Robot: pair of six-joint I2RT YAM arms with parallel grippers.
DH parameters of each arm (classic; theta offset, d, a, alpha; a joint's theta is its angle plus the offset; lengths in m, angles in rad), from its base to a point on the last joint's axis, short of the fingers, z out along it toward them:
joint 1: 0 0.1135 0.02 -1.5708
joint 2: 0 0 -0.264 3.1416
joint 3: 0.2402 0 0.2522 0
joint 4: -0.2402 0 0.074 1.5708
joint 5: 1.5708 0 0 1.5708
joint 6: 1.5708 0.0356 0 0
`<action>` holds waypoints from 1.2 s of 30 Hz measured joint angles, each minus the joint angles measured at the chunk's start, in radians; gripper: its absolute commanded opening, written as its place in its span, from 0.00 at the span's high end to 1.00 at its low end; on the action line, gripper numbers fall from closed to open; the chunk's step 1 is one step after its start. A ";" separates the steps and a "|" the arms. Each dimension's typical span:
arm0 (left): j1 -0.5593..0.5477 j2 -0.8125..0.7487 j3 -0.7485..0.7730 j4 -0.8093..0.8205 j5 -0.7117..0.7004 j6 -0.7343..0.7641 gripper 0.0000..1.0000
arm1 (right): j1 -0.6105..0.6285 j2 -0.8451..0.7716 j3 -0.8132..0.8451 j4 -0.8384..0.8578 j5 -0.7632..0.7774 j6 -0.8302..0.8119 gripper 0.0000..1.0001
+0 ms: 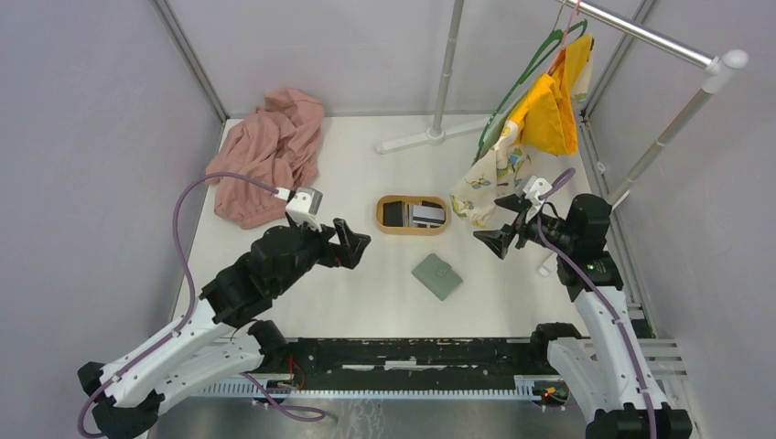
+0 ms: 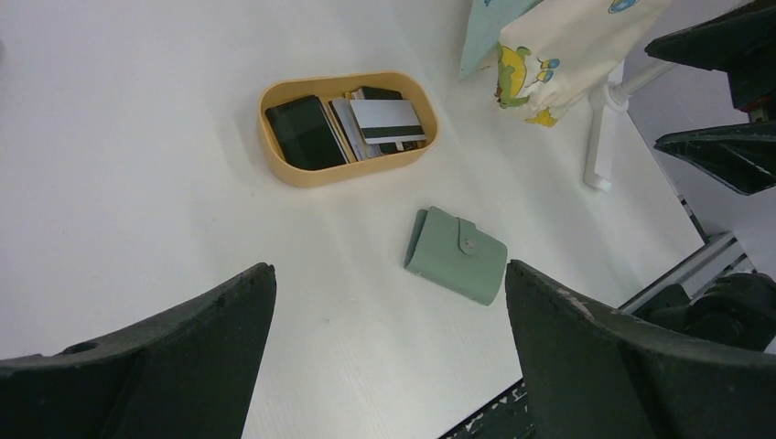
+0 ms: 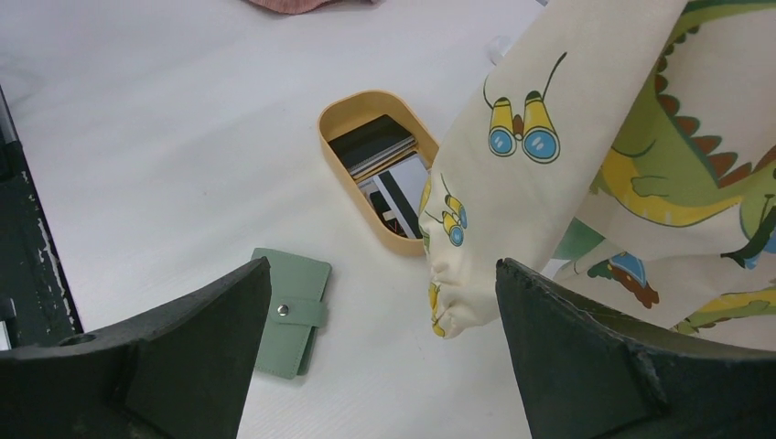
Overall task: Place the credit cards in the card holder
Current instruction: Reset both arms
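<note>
Cards heaped in tray, wallet shut on counter — left pincer, right pincer gaping empty, likely for opening it first.

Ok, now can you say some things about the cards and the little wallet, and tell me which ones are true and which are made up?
1. The credit cards lie in the tray. True.
2. The card holder is open. False: it is folded shut.
3. The left hand holds a card. False: it is open and empty, up above the table.
4. A pink cloth lies at the table's back left. True.
5. The card holder lies on the table, outside the tray. True.
</note>
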 measured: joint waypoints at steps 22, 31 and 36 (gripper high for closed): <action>0.000 0.081 0.021 0.030 0.023 0.037 0.00 | -0.075 -0.061 -0.034 0.082 -0.006 0.109 0.02; 0.000 0.123 0.019 0.037 0.015 0.037 0.00 | -0.075 -0.059 -0.040 0.088 -0.002 0.109 0.02; 0.000 0.132 0.016 0.050 0.002 0.037 0.00 | -0.076 -0.057 -0.040 0.088 0.000 0.105 0.02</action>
